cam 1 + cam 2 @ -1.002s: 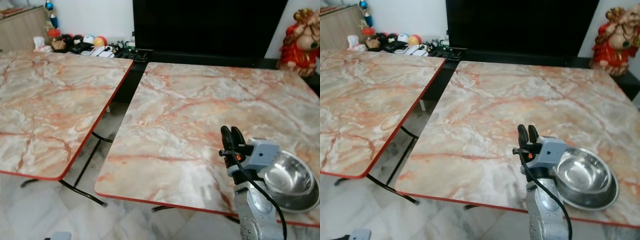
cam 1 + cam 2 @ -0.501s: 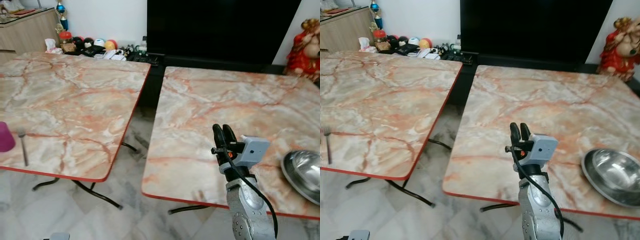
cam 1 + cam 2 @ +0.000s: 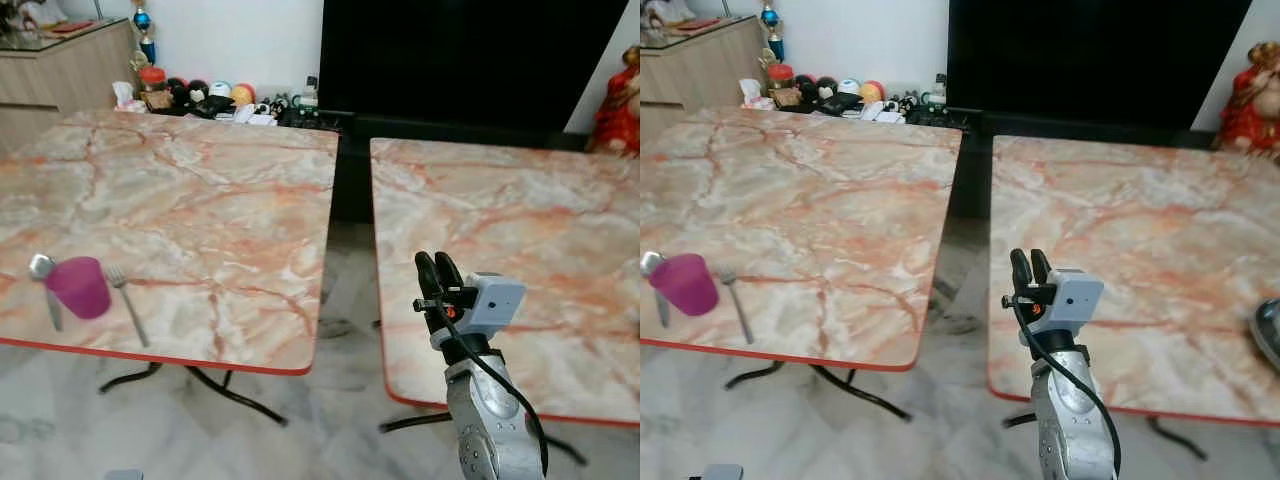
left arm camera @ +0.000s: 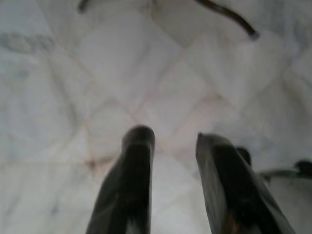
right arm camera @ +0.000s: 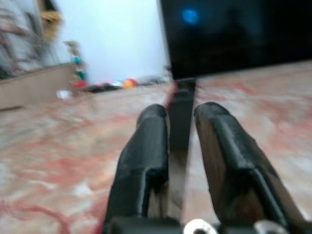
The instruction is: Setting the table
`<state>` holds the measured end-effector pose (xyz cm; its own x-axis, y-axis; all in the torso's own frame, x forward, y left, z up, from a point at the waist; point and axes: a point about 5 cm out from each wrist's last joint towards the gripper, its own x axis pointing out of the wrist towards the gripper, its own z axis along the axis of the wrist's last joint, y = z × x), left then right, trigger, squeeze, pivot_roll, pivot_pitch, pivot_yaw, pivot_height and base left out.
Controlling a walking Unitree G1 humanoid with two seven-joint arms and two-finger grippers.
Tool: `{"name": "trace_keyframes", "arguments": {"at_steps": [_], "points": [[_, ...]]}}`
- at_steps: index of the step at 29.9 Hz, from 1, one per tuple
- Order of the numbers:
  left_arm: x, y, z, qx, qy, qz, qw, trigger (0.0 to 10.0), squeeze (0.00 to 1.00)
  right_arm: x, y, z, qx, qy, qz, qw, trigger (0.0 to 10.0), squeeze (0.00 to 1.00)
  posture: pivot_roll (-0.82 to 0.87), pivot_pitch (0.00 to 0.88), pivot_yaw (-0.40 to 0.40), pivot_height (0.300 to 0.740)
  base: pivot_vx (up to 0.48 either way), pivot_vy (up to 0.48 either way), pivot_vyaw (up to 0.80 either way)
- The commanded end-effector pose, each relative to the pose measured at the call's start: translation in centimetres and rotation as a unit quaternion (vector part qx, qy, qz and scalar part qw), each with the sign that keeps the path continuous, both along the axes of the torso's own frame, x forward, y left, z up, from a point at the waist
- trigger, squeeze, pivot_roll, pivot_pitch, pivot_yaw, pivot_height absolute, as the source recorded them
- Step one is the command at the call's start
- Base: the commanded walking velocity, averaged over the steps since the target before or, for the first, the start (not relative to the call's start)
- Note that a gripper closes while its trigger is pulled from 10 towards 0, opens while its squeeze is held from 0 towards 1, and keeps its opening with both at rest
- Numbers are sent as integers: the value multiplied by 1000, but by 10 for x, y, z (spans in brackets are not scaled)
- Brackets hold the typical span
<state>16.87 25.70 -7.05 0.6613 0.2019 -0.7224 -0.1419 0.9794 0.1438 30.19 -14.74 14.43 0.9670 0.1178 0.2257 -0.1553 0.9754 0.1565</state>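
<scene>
A purple cup (image 3: 78, 286) stands near the front edge of the left marble table (image 3: 200, 190). A spoon (image 3: 44, 280) lies just left of the cup and a fork (image 3: 126, 298) just right of it. A sliver of the steel bowl (image 3: 1272, 335) shows at the picture's right edge. My right gripper (image 3: 434, 270) is raised over the right table's front left corner, slightly open and holding nothing. In the left wrist view my left gripper (image 4: 170, 141) hangs over the floor, fingers apart and bare.
A gap (image 3: 350, 250) of tiled floor separates the two tables, with black folding legs (image 3: 235, 392) under them. A black screen (image 3: 470, 60), a wooden cabinet (image 3: 60, 75), small clutter (image 3: 210, 98) and a red statue (image 3: 1250, 100) line the back wall.
The camera has swung left: the bowl has slid to the right edge, and the cup, spoon and fork have come into view. My right gripper stays raised as before.
</scene>
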Motion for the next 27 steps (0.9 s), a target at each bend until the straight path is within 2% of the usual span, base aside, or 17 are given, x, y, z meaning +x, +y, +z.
{"name": "trace_keyframes", "arguments": {"at_steps": [1,27], "points": [[0,4,1,2,3,3,1000,10000,0,1,1,4,0,-10,-1,1000,10000,0,-6,45,-20,740,0,480,0],[-2,5,1,2,2,6,1000,10000,0,4,7,4,7,-6,3,1000,10000,0,7,76,-23,740,0,480,0]]}}
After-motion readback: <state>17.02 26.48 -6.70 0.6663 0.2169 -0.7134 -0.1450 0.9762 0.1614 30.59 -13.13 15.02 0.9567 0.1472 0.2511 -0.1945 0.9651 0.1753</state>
